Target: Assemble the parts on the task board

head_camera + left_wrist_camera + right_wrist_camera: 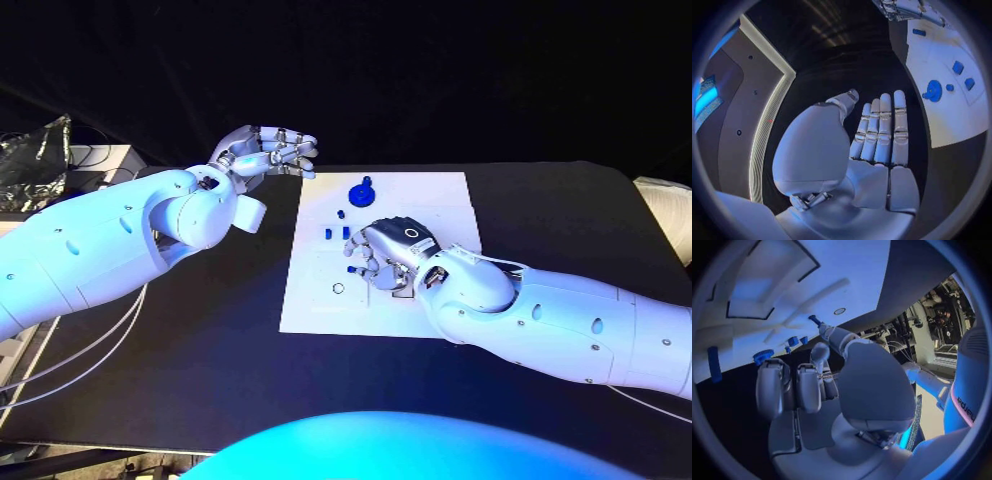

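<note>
parts (362, 190) on task board (433, 205), mid-table (577, 210)

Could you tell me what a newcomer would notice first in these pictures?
The white task board in the middle of the black table, with the right hand moving over its centre among small blue parts. Next, the left hand, raised off the board's far left corner, holding nothing. A round blue part stands near the board's far edge.
</note>
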Robot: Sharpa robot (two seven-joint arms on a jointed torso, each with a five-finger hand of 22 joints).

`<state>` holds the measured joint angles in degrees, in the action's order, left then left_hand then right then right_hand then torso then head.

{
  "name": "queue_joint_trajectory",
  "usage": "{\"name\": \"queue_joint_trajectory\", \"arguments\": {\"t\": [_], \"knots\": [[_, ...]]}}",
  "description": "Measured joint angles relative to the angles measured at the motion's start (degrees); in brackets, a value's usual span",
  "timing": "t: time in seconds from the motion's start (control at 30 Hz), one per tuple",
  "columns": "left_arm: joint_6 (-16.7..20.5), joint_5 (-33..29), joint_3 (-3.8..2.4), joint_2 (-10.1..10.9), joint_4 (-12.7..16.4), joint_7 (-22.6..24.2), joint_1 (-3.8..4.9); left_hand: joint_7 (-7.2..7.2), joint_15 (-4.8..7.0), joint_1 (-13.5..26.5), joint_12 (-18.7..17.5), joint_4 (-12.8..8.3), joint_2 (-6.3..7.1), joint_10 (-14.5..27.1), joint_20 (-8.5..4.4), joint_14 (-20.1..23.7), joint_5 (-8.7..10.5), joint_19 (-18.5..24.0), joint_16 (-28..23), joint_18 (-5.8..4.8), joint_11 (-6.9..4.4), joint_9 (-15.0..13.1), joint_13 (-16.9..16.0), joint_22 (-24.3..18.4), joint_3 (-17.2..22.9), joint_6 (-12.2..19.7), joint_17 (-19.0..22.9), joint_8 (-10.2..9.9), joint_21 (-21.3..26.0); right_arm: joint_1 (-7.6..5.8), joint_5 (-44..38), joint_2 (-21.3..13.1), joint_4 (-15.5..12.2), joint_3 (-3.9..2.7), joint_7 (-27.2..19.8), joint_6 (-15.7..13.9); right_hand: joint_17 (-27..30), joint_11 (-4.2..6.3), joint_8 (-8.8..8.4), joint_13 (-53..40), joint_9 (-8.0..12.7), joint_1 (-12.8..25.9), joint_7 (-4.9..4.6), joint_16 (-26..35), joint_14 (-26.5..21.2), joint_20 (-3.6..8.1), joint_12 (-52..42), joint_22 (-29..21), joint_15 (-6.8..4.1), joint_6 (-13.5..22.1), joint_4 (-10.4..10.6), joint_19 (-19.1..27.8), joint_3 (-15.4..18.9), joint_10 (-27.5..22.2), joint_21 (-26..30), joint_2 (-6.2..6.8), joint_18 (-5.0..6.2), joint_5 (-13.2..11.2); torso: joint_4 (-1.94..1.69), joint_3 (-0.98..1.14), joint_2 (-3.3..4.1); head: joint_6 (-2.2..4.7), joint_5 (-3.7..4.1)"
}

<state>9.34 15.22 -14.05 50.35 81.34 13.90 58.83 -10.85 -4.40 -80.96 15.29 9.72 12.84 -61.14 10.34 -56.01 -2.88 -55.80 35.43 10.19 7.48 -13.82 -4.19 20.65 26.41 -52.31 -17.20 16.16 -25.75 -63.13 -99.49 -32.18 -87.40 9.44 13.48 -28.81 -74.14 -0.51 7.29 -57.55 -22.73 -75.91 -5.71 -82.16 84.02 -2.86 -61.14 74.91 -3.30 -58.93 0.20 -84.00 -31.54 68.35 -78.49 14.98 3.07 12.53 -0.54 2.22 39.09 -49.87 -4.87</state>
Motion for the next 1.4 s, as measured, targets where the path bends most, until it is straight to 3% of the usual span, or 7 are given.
{"name": "queue_joint_trajectory", "arguments": {"t": [0.13,0.33,0.8,0.87,0.93,1.07,1.4], "knots": [[0.0,0.0,0.0,0.0,0.0,0.0,0.0,0.0,0.0,0.0,0.0,0.0,0.0,0.0,0.0,0.0,0.0,0.0,0.0,0.0,0.0,0.0,0.0,0.0,0.0,0.0,0.0,0.0,0.0,0.0,0.0,0.8,0.6,0.0,0.2,0.2,-0.8,-0.39,0.0,-11.9,0.2,0.3,0.16,-1.2,0.0,0.0,-12.8,0.0,0.0,-0.3,0.6,0.0,0.5,5.1,-2.3,-0.25,-0.69,0.0,-0.04,-0.01,0.0,-0.01,0.03],[0.0,0.0,0.0,0.0,0.0,0.0,0.0,0.0,0.0,0.0,0.0,0.0,0.0,0.0,0.0,0.0,0.0,0.0,0.0,-0.01,0.0,0.0,0.0,0.0,0.0,0.0,0.0,0.0,0.0,0.03,0.0,1.9,1.4,0.0,0.4,1.4,-0.8,-0.27,0.18,-17.0,0.3,0.7,0.24,-2.0,0.0,0.0,-17.3,0.0,0.0,-0.5,1.3,0.0,1.1,8.5,-4.3,-0.08,-0.93,0.0,-0.08,-0.01,0.0,-0.1,0.0],[0.0,0.0,0.0,0.0,0.0,-0.1,0.0,0.0,0.0,0.0,0.0,0.2,0.0,0.0,0.21,0.0,0.0,-0.2,-0.3,-0.01,0.0,0.0,0.0,-0.1,-0.2,0.0,-0.1,0.0,0.4,0.1,0.2,2.9,2.5,0.01,0.8,4.3,-0.8,-0.06,1.34,-17.4,0.2,1.4,0.39,-2.8,0.0,-0.01,-19.1,0.0,0.0,-1.7,1.7,0.0,1.5,9.7,-6.6,-0.35,-0.93,0.0,-0.01,-0.02,0.01,-0.13,-0.25],[0.0,0.0,0.0,0.0,0.0,-0.1,0.0,0.0,0.0,0.0,0.0,0.2,0.0,0.0,0.21,0.0,0.0,-0.2,-0.3,-0.01,0.0,0.0,0.0,-0.1,-0.2,0.0,-0.1,0.0,0.4,0.12,0.2,2.9,2.6,0.01,0.9,4.6,-0.8,-0.06,1.34,-17.4,0.2,1.1,0.6,-3.0,0.0,-0.01,-19.1,0.0,0.0,-1.9,1.8,0.0,1.4,9.7,-6.6,-0.98,-0.93,0.0,-0.01,-0.02,0.0,-0.14,-0.27],[0.0,0.0,0.0,0.0,0.0,-0.1,0.0,0.0,0.0,0.0,0.0,0.2,0.0,0.0,0.21,0.0,0.0,-0.2,-0.3,-0.01,0.0,0.0,0.0,-0.1,-0.2,0.0,-0.1,0.0,0.4,0.12,0.2,2.9,2.7,0.01,0.9,4.8,-0.8,0.05,1.78,-17.4,0.1,1.0,0.65,-3.0,0.0,-0.01,-19.1,0.0,0.0,-2.2,2.1,0.0,1.1,9.8,-7.1,-1.66,-1.82,0.0,-0.01,0.02,-0.02,-0.14,-0.27],[0.0,0.0,0.0,0.0,0.0,-0.1,0.0,0.0,0.0,0.0,0.0,0.2,0.0,0.0,0.21,0.0,0.0,-0.2,-0.3,0.0,0.0,0.0,0.0,-0.2,-0.2,0.0,-0.2,0.0,0.4,0.13,0.2,2.9,2.8,0.01,1.0,5.1,-0.8,0.44,2.29,-17.4,-0.1,1.2,1.04,-3.2,0.0,-0.01,-19.4,0.0,0.01,-3.1,2.5,0.0,0.6,10.2,-7.4,-2.99,-1.82,0.0,0.02,0.04,-0.03,-0.14,-0.3],[0.0,-0.1,0.0,0.0,-0.1,-0.2,0.0,0.0,-0.02,0.0,0.0,0.2,0.0,0.0,0.21,0.0,0.0,-0.2,-0.3,0.0,0.0,0.0,0.0,-0.2,-0.2,0.0,-0.2,0.0,0.4,0.13,0.2,2.5,2.5,-0.04,1.0,5.4,-0.8,0.44,2.68,-17.4,-0.4,1.0,1.08,-3.3,0.0,-0.01,-19.6,0.0,0.01,-3.6,2.7,0.0,0.5,10.2,-7.6,-3.53,-1.82,0.0,0.05,0.09,-0.05,-0.14,-0.37]]}}
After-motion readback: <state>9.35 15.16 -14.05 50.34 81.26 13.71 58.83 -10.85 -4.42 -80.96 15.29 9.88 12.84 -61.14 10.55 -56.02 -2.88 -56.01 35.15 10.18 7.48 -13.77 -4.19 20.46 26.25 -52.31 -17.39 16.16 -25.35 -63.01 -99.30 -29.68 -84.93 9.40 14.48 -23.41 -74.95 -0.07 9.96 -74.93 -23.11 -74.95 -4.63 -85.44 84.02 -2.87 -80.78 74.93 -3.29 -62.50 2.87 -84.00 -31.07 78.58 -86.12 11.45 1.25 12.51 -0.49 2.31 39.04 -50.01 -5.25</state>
